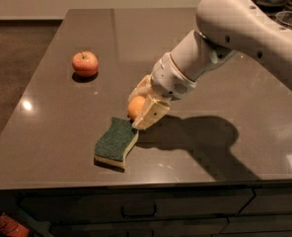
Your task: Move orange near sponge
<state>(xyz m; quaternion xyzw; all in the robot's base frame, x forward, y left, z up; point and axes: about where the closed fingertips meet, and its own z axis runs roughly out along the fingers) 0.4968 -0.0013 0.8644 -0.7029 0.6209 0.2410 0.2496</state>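
The cream two-finger gripper (135, 114) hides half of the small round yellow-orange orange (134, 106), clamped narrowly around it. The wavy green-topped sponge (115, 141) lies just beside its fingertips, possibly touching.

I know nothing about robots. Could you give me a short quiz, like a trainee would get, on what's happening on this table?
1. True or false: the claw is gripping the orange.
2. What lies right beside the claw's tip? A: a cup. B: the sponge. C: a banana.
3. Fill in: the fruit standing alone on the table, away from the claw, is an ___.

Key: 1 true; 2 B; 3 apple.
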